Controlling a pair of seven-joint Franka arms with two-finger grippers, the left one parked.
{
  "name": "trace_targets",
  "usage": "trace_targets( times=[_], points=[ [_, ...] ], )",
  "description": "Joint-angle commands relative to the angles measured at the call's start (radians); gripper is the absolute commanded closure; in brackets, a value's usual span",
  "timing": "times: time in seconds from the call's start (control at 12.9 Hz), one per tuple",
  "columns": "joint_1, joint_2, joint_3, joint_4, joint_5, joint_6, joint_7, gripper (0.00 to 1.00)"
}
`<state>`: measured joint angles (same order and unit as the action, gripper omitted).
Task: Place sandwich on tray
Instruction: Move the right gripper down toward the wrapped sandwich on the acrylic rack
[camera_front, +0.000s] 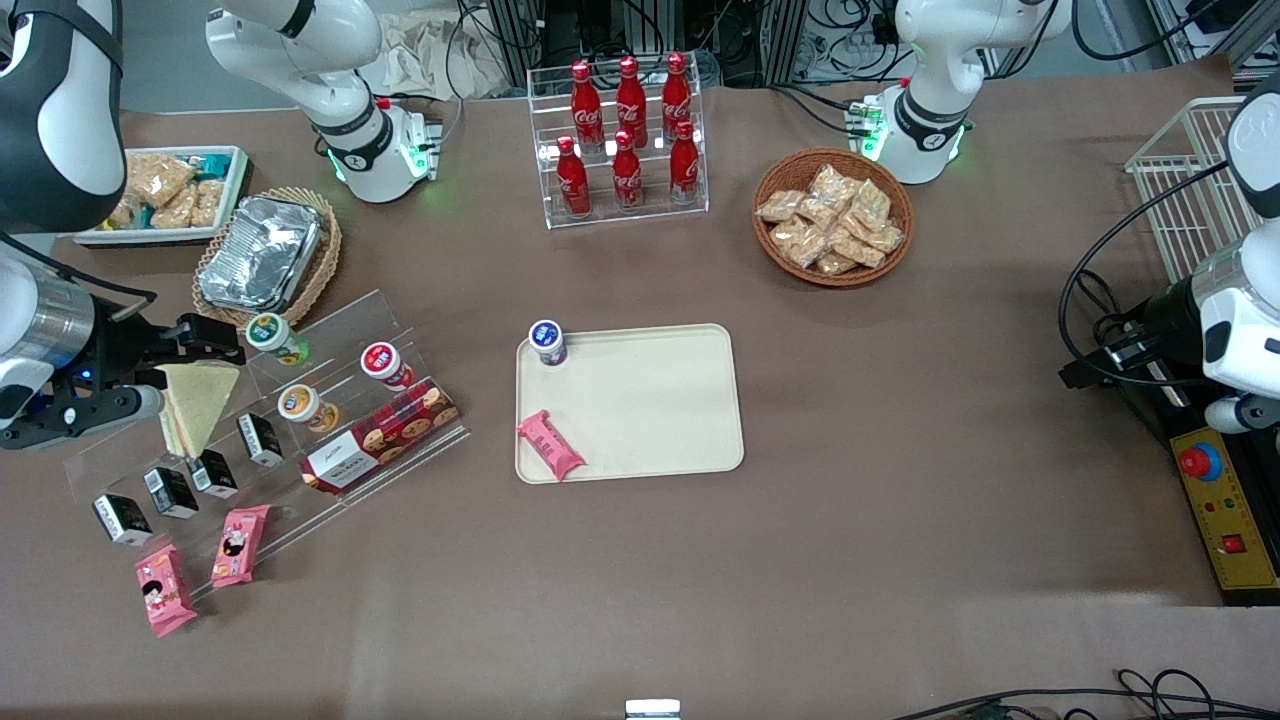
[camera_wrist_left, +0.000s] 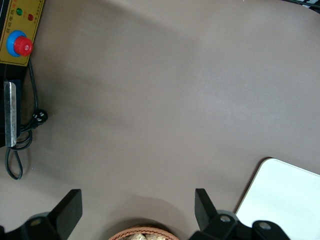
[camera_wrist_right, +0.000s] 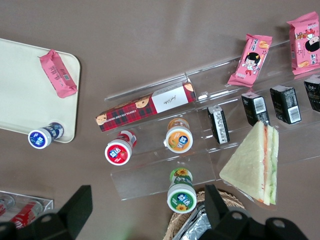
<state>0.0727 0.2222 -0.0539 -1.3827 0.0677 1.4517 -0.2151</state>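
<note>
Beside cups (camera_front: 300, 380) on clear rack (camera_wrist_right: 210, 145), sandwich (camera_front: 195, 405), gripper (camera_front: 175, 365) high above

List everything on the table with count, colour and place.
sandwich: 1, pale bread, on the clear stepped stand.
tray: 1, cream, mid-table.
pink packet: 1, on the tray.
blue-lidded cup: 1, on the tray's corner.
cola bottles: 6, red, in a clear rack.
snack basket: 1, brown wicker, toward the parked arm's end.
foil container: 1, silver, in a wicker basket.
gripper: 1, black, open, high above the sandwich.
</note>
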Motion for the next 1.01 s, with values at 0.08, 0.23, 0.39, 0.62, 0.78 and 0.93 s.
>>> trace_targets(
  times=[0.08, 0.23, 0.39, 0.62, 0.78, 0.93],
  points=[
    [-0.002, -0.001, 0.002, 0.001, -0.020, 0.021, -0.003, 0.00],
    [-0.010, 0.006, -0.006, 0.002, -0.017, 0.021, -0.010, 0.00],
    [-0.016, 0.008, -0.012, 0.001, -0.020, 0.021, -0.012, 0.00],
    [-0.045, 0.005, -0.017, -0.009, -0.035, -0.011, -0.007, 0.00],
    [-0.114, 0.003, -0.017, -0.012, -0.036, -0.028, -0.006, 0.00],
    [-0.134, -0.006, -0.030, -0.028, -0.058, -0.030, 0.022, 0.00]
  ],
)
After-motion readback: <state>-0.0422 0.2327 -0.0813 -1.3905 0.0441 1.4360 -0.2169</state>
